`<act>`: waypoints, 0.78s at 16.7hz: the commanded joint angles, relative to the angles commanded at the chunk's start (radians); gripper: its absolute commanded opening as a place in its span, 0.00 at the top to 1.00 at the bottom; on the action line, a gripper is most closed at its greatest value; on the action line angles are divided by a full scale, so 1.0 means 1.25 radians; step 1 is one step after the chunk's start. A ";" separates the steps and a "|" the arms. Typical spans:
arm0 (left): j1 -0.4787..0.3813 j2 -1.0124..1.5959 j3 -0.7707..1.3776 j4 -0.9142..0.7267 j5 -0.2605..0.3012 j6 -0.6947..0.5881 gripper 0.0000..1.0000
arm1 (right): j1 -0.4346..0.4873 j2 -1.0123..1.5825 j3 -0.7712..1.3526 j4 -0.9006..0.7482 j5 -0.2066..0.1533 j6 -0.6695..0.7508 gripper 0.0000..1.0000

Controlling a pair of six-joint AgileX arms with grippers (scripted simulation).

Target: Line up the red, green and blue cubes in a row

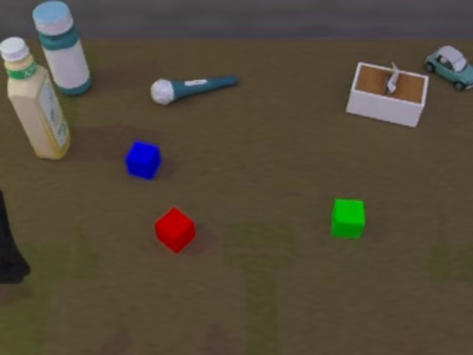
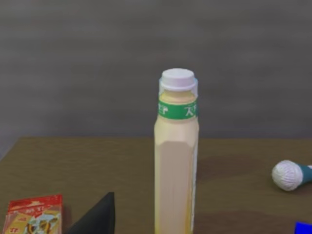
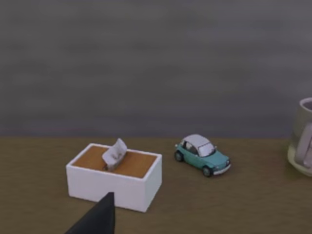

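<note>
Brown table [image 1: 295, 163] under a grey back wall. I note three cubes, none touching another and none in a row: blue cube [image 1: 143, 160] left of centre, red cube [image 1: 175, 229] just nearer the front and slightly right of it, green cube [image 1: 347, 218] well apart on the right half.

At the far left stand a cream bottle [image 1: 35, 103] and a white bottle [image 1: 62, 47], with a teal-handled brush [image 1: 192, 88] lying beside them. At the far right sit a white box [image 1: 388, 94] and a toy car [image 1: 449, 66].

My left arm [image 1: 10, 248] shows only as a dark shape at the left edge. I cannot tell how far its fingers are apart. My right arm is out of the top view, and its wrist view shows only one dark tip [image 3: 95, 217], so I cannot tell there either. Neither holds anything I can see.
</note>
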 joint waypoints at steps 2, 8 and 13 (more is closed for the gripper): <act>0.000 0.000 0.000 0.000 0.000 0.000 0.00 | 0.000 0.000 0.000 0.000 0.000 0.000 0.00; -0.053 0.176 0.154 -0.092 0.005 0.019 0.00 | 0.000 0.000 0.000 0.000 0.000 0.000 0.00; -0.138 0.533 0.409 -0.281 0.003 0.059 0.00 | 0.000 0.000 0.000 0.000 0.000 0.000 0.00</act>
